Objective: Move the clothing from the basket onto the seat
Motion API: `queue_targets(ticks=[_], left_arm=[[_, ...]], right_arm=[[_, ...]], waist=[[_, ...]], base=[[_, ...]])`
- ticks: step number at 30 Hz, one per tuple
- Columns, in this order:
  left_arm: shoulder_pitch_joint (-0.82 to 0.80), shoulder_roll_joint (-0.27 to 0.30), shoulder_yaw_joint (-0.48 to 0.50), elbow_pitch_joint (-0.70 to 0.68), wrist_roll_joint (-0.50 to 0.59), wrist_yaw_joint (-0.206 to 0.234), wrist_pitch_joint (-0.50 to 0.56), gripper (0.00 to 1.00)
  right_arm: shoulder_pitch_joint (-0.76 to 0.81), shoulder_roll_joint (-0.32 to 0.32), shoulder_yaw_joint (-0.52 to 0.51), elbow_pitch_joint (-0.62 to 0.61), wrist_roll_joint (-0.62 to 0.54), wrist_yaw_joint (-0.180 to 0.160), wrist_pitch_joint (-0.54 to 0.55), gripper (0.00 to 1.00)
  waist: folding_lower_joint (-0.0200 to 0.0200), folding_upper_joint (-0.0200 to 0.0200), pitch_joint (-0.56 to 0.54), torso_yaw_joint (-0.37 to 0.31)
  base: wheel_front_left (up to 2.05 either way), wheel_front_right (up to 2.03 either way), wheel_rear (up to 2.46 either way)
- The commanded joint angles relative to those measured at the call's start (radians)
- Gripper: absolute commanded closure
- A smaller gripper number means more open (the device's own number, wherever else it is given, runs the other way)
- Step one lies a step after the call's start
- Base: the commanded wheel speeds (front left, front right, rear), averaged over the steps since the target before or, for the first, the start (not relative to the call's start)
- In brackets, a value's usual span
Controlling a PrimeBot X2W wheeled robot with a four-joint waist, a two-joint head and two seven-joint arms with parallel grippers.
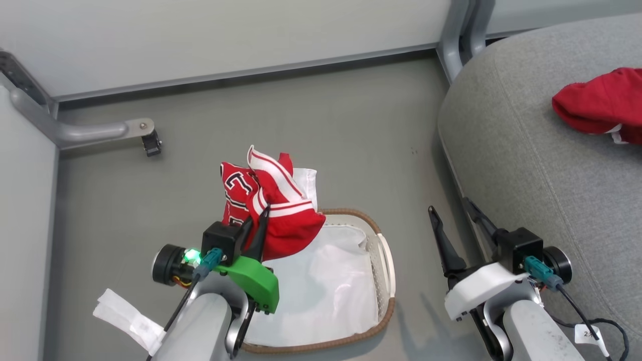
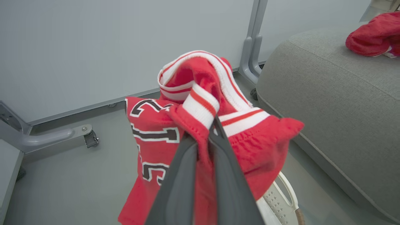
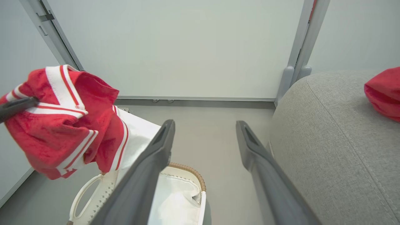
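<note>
The jersey (image 1: 286, 220) at centre is soft matt knitted cloth with ribbed trim. The basket (image 1: 386, 265) is smooth perforated plastic with a woven-look rim and a cloth liner (image 1: 326, 291). The seat (image 1: 526, 165) at right is coarse matt woven fabric. The frame leg (image 1: 85, 131) at upper left is satin metal.

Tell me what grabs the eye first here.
A bright red jersey dangles from the shut left claw above the basket, whose white liner shows. A second red garment lies on the grey seat at right, and the right claw hangs open beside the seat, empty.
</note>
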Motion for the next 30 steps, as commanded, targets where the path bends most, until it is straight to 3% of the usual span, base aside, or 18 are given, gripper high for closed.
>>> queue_targets(ticks=[1,18,30], left_arm=[[0.012,0.002,0.006,-0.018,0.006,-0.006,-0.006,1.00],[0.007,-0.003,-0.025,-0.171,-0.016,-0.026,-0.006,1.00],[-0.025,-0.003,-0.098,-0.293,-0.063,0.016,-0.006,1.00]], right_arm=[[0.016,-0.004,0.000,0.002,-0.005,-0.001,-0.002,0.00],[0.088,-0.005,0.006,0.022,0.008,-0.001,-0.002,0.00],[0.106,-0.005,0.012,0.018,0.010,-0.001,-0.002,0.00]], waist=[[0.0001,0.0000,-0.023,0.010],[0.0001,0.0000,-0.121,-0.003],[0.0001,0.0000,-0.131,-0.008]], base=[[0.00,0.00,0.00],[0.00,0.00,0.00],[0.00,0.00,0.00]])
